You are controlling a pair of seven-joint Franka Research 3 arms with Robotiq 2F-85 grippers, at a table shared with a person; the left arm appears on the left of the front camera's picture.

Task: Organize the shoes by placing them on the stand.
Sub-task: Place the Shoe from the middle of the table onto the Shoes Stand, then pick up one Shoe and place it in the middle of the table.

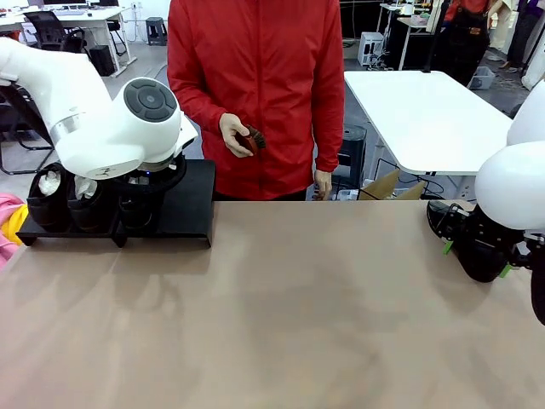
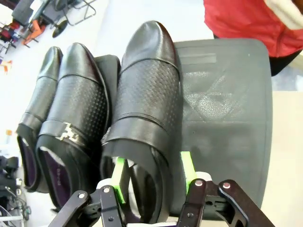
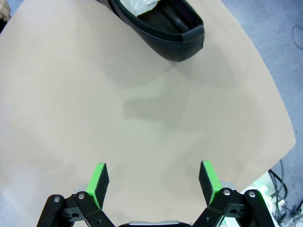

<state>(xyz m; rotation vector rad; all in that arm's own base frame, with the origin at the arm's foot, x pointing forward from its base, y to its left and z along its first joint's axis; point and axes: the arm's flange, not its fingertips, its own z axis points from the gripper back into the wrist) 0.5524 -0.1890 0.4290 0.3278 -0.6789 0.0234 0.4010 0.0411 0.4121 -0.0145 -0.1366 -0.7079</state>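
Left gripper: straddling the heel opening of the third shoe, green pads either side of the collar, one inside the opening, the other outside along the wall; jaws part-way spread, cannot tell whether pads press the leather or stand just clear.
Third shoe: lying on the stand, toe pointing away, close beside the buckled shoe; risk of dragging the heel upward if a pad catches the collar on lifting away, tipping the shoe or nudging it into its neighbour.
Buckled shoe and outer shoe: side by side on the stand, packed close; a sideways pull of the arm likely to shove the whole row toward the stand's edge.
Stand, free part: bare matte platform beside the third shoe, room for one more shoe; tight fit likely, so a skewed placement could leave a sole hanging over the rim.
Right gripper: jaws wide apart, nothing between them, hovering above the bare table.
Fourth shoe: on the table, off the stand, well apart from it at the robot's right; glossy leather, apt to slip from a shallow pinch.
Person's hand: holding a small brown brush behind the table, near the stand; collision risk if reaching in during the left arm's retreat.
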